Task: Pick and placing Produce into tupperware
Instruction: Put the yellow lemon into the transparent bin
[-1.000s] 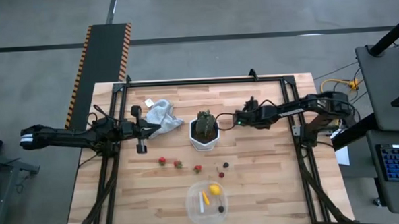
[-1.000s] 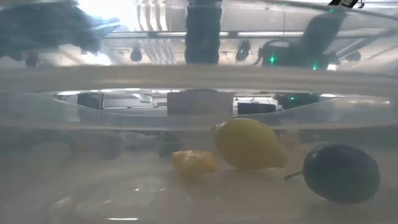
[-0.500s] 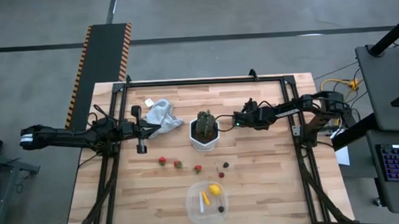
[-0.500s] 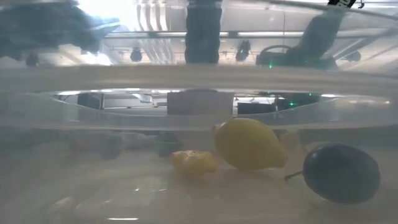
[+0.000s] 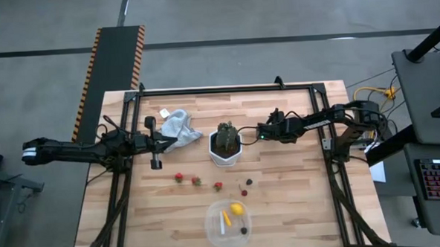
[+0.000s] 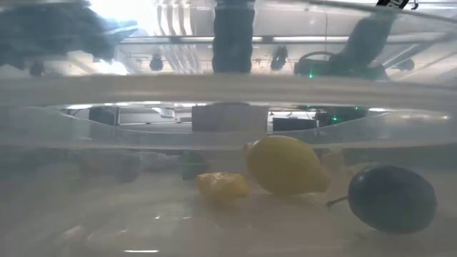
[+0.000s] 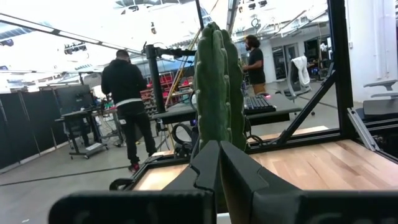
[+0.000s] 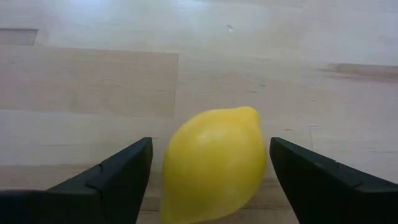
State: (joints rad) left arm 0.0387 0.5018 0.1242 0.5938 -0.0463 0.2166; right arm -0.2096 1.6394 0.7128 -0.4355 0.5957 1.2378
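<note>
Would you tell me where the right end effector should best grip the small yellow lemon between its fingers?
Grip the small yellow lemon across its middle, straight ahead: the right end effector is open, one finger each side, and the pointed tip faces away. The left end effector waits by the white cloth.

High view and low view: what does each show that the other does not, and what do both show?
Only the high view: the cloth, strawberries on the table. Only the low view: the room's ceiling lights. Both: the two arms, the tupperware holding a lemon, a thin yellow piece and a dark berry.
</note>
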